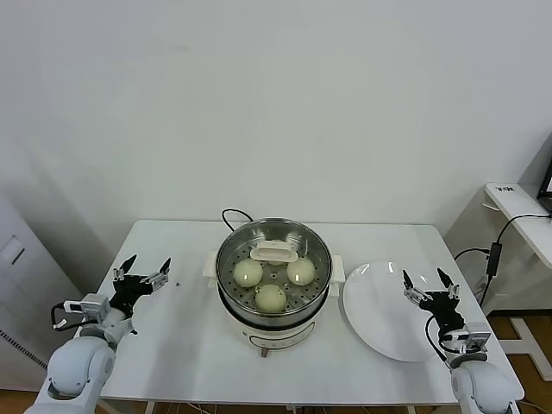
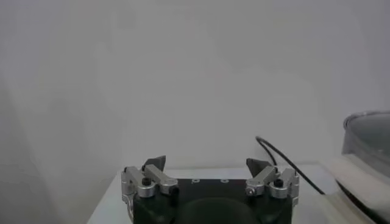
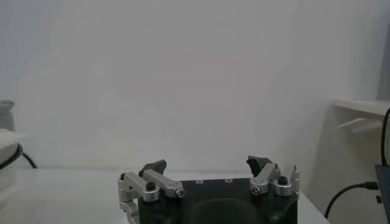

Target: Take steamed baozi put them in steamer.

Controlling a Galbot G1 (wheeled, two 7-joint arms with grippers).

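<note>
The steamer [image 1: 235, 295], a shiny steel pot on a white base, stands mid-table. Three steamed baozi lie on its perforated tray: one on the left [image 1: 247, 272], one on the right [image 1: 300, 271], one at the front [image 1: 270, 297]. A white oblong handle [image 1: 274, 252] sits on the pot's clear lid. My left gripper [image 1: 145, 266] hovers open and empty near the table's left edge, well clear of the pot. My right gripper [image 1: 425, 280] is open and empty over the right edge. The left wrist view shows the left gripper [image 2: 207, 164] wide apart, with the steamer [image 2: 368, 131] off to one side.
An empty white plate [image 1: 388, 319] lies right of the steamer, below my right gripper [image 3: 207, 164]. A black cord [image 1: 231, 215] loops behind the pot. A white shelf [image 1: 517, 207] with cables stands beyond the table's right end.
</note>
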